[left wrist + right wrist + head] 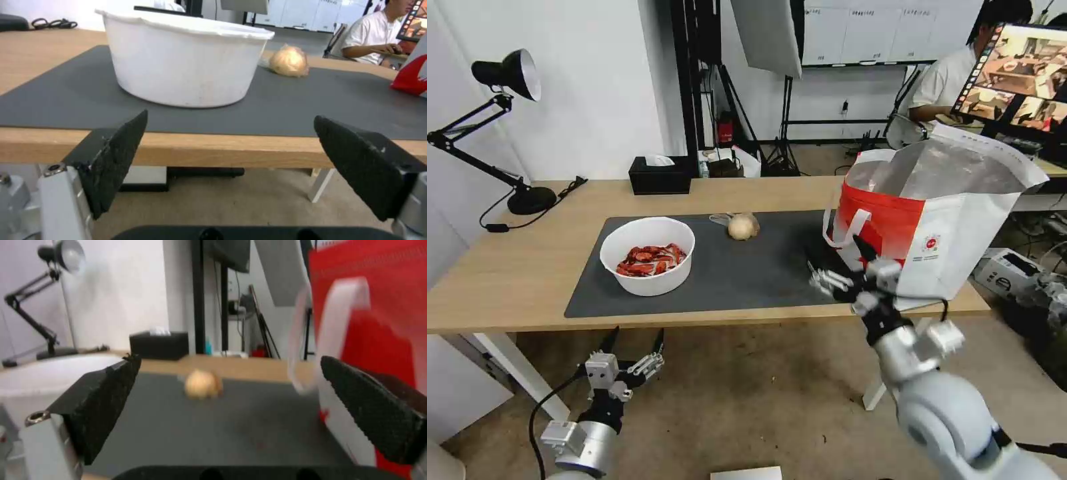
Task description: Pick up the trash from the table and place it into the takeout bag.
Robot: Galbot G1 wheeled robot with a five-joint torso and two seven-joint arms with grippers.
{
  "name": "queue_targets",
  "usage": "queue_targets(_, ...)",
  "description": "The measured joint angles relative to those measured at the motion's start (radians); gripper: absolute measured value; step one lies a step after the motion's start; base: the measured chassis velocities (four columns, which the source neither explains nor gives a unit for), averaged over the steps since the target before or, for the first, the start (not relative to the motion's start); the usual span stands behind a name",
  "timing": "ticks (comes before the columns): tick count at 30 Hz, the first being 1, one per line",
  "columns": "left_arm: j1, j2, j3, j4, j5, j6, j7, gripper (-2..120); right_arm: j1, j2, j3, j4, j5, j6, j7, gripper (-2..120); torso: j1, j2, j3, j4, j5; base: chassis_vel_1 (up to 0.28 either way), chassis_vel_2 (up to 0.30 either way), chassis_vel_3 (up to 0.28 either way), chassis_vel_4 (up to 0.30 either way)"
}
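On the table [507,267], a dark grey mat [747,280] carries the trash. A white bowl [647,255] of red crayfish shells stands at its left part. A beige ball in clear wrap [743,226] lies near the mat's far edge. The takeout bag [934,220], white with a red band and foil lining, stands open at the table's right end. My right gripper [835,263] hovers open over the mat, right beside the bag's handle [329,340], facing the ball [202,384]. My left gripper [635,341] is held open just in front of the table's front edge, facing the bowl [182,63].
A black tissue box [660,175] sits at the table's back edge, and a black desk lamp [507,133] stands at the far left corner. Boxes and clutter lie on the floor right of the bag. White table legs stand under the top.
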Motion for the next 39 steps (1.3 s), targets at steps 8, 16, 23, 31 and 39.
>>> queue_targets(8,0.004,-0.005,0.001,-0.001,0.006,-0.007,0.002,100,-0.162,0.077,0.033,-0.091,-0.091,0.146,-0.06,100,0.0,0.0,0.0,0.0001,0.0002,0.0,0.0,0.0,0.0)
queue_targets(16,0.014,-0.007,-0.001,-0.004,0.01,-0.011,0.004,100,-0.171,0.121,-0.001,-0.155,-0.119,0.188,-0.072,100,0.0,0.0,0.0,0.0002,0.0003,0.0,0.0,0.0,0.0)
queue_targets(23,0.019,-0.008,-0.004,-0.005,0.012,-0.015,0.004,100,-0.163,0.129,-0.018,-0.165,-0.124,0.187,-0.069,100,0.0,0.0,0.0,0.0002,0.0002,0.0,0.0,0.0,0.0)
queue_targets(31,0.019,-0.01,-0.003,-0.004,0.014,-0.016,0.005,100,-0.154,0.135,-0.038,-0.17,-0.132,0.182,-0.065,100,0.0,0.0,0.0,0.0002,0.0003,0.0,0.0,0.0,0.0)
queue_targets(39,0.017,-0.004,-0.003,0.0,0.013,-0.017,0.005,100,-0.148,0.125,-0.04,-0.175,-0.131,0.179,-0.063,100,0.0,0.0,0.0,0.0002,0.0003,0.0,0.0,0.0,0.0)
